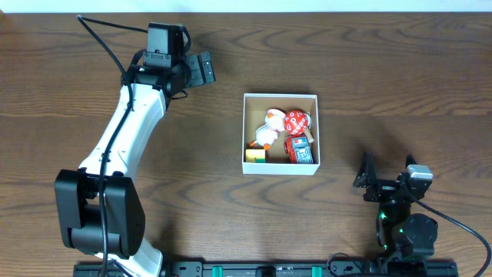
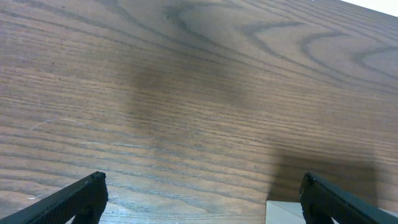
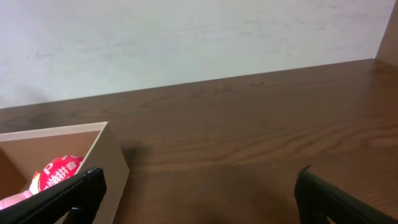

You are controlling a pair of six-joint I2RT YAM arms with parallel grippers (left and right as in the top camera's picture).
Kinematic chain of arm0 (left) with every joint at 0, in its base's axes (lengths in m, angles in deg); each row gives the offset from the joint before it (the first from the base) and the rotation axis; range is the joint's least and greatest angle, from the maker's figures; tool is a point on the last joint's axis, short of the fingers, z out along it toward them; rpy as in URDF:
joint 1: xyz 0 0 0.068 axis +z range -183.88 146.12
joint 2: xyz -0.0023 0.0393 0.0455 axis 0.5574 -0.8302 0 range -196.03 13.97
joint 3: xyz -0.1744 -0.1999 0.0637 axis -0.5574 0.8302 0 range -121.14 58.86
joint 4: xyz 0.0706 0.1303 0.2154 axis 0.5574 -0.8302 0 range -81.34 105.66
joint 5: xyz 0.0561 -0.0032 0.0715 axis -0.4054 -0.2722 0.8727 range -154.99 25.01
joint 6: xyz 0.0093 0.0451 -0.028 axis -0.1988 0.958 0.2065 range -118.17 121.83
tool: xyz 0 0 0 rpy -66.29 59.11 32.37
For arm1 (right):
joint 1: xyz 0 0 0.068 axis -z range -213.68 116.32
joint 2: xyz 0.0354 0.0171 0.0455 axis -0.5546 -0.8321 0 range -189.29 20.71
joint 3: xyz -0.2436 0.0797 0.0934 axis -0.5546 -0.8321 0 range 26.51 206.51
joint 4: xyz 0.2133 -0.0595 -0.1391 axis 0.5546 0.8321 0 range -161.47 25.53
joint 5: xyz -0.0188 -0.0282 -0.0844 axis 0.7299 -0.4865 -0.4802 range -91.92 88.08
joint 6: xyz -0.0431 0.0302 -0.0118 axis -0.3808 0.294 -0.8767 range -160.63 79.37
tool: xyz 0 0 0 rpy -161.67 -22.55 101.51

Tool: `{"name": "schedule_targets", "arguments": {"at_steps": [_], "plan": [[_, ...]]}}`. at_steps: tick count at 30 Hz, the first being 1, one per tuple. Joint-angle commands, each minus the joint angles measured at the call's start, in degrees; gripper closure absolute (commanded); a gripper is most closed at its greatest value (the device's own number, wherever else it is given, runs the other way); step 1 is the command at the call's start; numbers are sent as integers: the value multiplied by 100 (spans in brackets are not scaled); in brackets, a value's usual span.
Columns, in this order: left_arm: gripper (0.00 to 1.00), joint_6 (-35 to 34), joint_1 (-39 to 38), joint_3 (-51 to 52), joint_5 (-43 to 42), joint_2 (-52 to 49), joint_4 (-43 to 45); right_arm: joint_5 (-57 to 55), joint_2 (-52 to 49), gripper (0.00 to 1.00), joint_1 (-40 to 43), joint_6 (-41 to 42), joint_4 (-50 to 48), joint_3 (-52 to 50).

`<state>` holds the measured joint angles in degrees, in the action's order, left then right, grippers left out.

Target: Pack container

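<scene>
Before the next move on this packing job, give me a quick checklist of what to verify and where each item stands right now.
1. The container sits flat with its top open: ok.
2. The duck toy, red ball, toy car and yellow block all lie within its walls: ok.
3. Nothing left to pack shows outside it in the overhead view: ok.
4. The left tool is open, empty and well apart from the container: ok.
5. The right tool is open, empty and beside the container, not over it: ok.
6. No toy sticks up above the rim: cannot tell.
</scene>
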<state>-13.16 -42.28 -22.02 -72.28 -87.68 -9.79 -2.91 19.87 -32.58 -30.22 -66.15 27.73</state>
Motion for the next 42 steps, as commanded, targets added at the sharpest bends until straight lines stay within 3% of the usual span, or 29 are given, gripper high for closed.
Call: {"name": "schedule_targets", "arguments": {"at_steps": [1,33,38,42], "plan": [[2,15,2,-61,28,146,2,42,52,1,76,-66,-13,-42],[2,17,4,-50,232,136,-4,39,52,1,76,-63,-13,-42],[2,20,0,-46,444,695,-378,42,52,1,76,-66,-13,-44],[2,20,2,-44,444,1722,-767,42,52,1,76,-66,-13,-42]]}}
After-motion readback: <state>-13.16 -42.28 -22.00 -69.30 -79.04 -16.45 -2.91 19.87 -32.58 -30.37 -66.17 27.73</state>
